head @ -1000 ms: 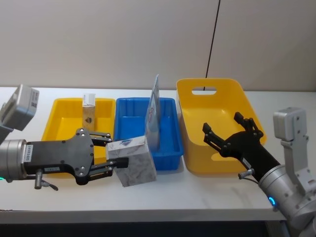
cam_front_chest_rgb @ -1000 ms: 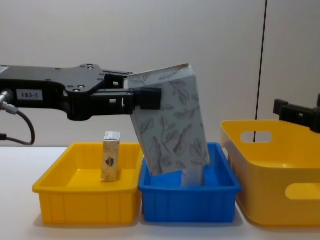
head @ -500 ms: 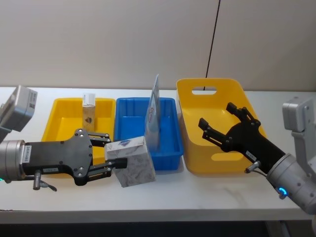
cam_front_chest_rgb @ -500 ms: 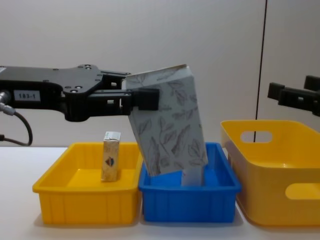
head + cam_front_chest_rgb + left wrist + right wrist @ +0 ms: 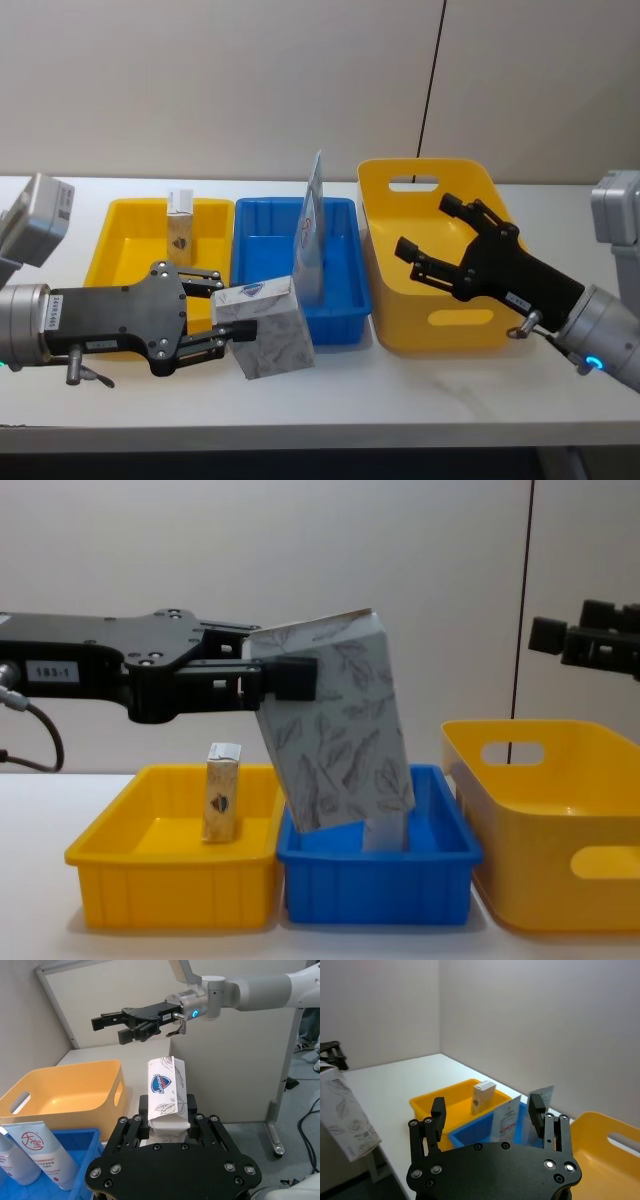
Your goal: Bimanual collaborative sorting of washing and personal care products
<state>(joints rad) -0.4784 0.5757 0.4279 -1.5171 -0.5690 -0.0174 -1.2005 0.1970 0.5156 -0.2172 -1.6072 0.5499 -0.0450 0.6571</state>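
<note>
My left fingers (image 5: 225, 312) are clamped on the big leaf-print carton (image 5: 270, 330), holding it tilted above the surface, just in front of the blue bin (image 5: 270, 240). My right fingers (image 5: 422, 223) are spread wide with nothing in them, over the large yellow bin (image 5: 400, 320).

The grip sits near one end of the carton, so I think it could pivot or slip. If I swing it low, its bottom corner might clip the blue bin's rim. A handover could crush the thin card.

A small carton (image 5: 180, 222) stands upright in the small yellow bin (image 5: 130, 235). The blue bin holds what I take to be the tube (image 5: 11, 1162) and the red-printed packet (image 5: 42, 1157), both leaning. The large yellow bin looks empty.
</note>
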